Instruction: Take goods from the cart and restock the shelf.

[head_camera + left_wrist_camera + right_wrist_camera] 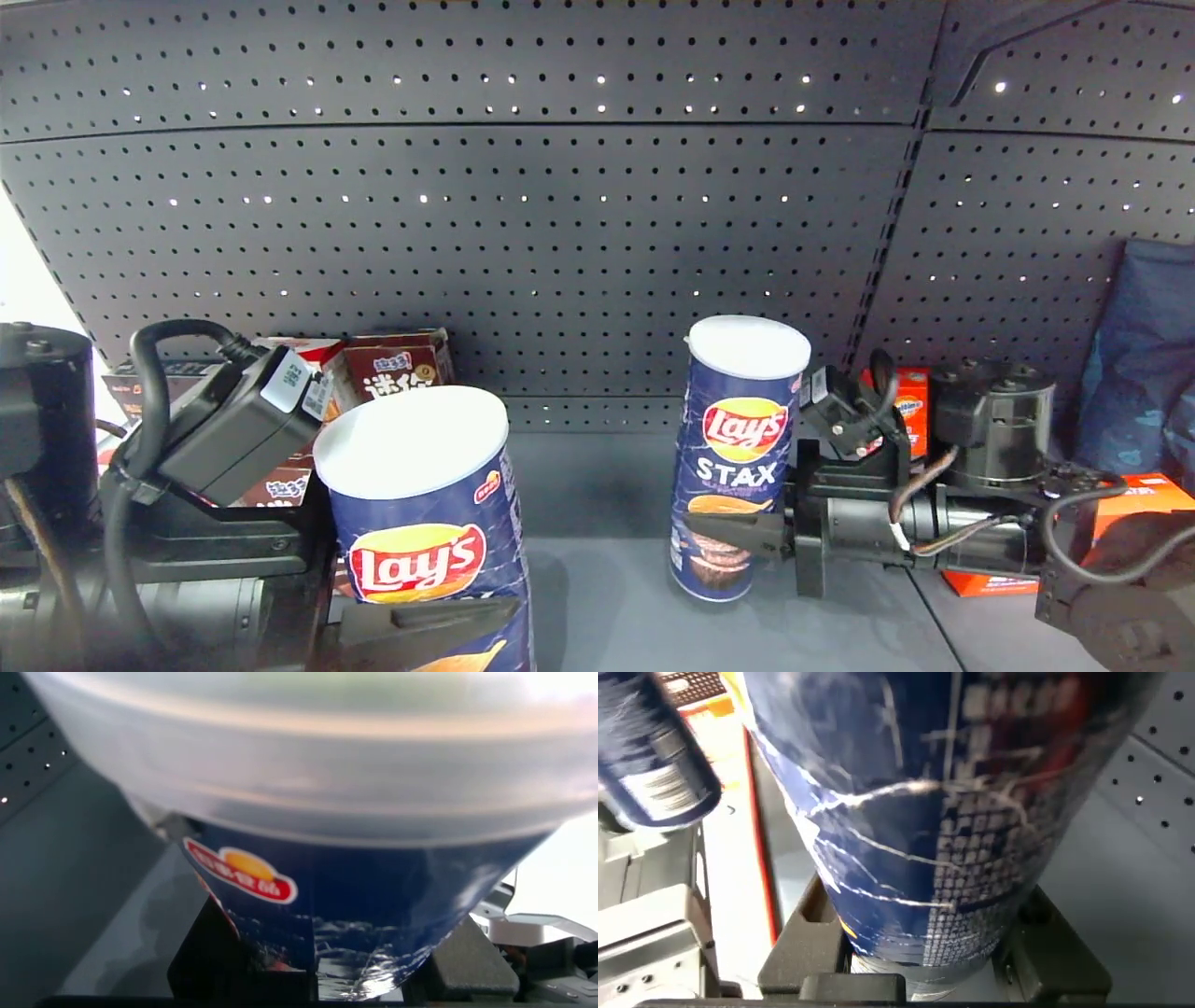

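Head view: jaws clamp 2 red-and-yellow-logoed blue chip cans (425, 532) (738, 467).

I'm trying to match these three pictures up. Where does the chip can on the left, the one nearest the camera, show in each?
Head view: the left can stands at the lower left, white lid up.
Left wrist view: the left can is seen close up, with its lid rim nearest the camera.
Right wrist view: apparently the blue can farther off, beside the right can.
Shared landmark: the perforated panel.
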